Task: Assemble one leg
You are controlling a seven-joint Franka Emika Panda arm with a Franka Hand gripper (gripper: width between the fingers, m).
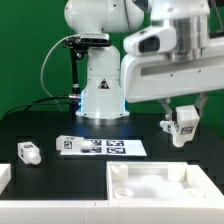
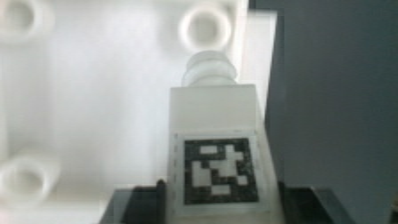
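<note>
My gripper (image 1: 184,122) is shut on a leg (image 1: 183,131), a small white post with a black-and-white tag, and holds it in the air above the far right corner of the large white tray-like piece (image 1: 160,190). In the wrist view the leg (image 2: 217,140) stands between the dark fingers (image 2: 143,205), its round peg end pointing toward a corner hole (image 2: 206,30) of the white piece (image 2: 89,90). A second leg (image 1: 28,152) lies on the black table at the exterior view's left.
The marker board (image 1: 100,147) lies flat on the table in the middle. Another white part edge (image 1: 4,178) shows at the exterior view's far left. The robot base (image 1: 100,95) stands behind. A second hole (image 2: 22,180) shows in the white piece.
</note>
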